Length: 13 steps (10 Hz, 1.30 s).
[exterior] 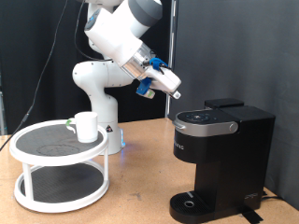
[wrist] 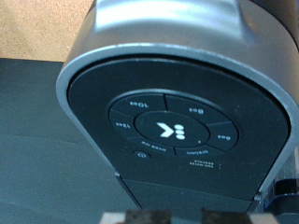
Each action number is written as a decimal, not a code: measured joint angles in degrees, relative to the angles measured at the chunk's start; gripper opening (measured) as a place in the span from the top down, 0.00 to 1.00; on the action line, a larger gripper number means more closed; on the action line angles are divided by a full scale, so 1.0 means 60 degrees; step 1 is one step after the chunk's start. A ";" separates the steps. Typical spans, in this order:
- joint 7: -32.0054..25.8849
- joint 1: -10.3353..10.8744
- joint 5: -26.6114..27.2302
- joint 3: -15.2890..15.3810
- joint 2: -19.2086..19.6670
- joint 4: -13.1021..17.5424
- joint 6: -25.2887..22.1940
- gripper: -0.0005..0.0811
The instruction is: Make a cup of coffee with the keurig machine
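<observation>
Wooden tabletop: matte-black keurig machine (exterior: 221,159), lid closed; gripper (exterior: 176,93) above it, finger spacing unclear.

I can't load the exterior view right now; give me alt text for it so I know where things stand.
The gripper hangs in the air just above the lid of the black coffee machine at the exterior view's right, holding nothing visible. The white cup sits on the top tier of a round two-tier stand at the left, away from the machine.
</observation>
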 joint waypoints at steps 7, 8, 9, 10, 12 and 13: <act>0.0196 -0.0597 -0.0494 -0.0541 -0.1172 -0.1250 -0.1013 0.99; 0.0156 -0.0745 -0.0763 -0.0711 -0.1380 -0.1329 -0.1456 0.99; 0.0121 -0.0888 -0.0994 -0.0890 -0.1591 -0.1385 -0.1834 0.99; -0.0004 -0.0991 -0.1071 -0.0998 -0.1813 -0.1466 -0.1919 0.99; -0.0066 -0.1030 -0.1076 -0.1010 -0.2031 -0.1632 -0.1917 0.99; -0.0066 -0.1045 -0.1142 -0.1047 -0.2030 -0.1635 -0.2049 0.99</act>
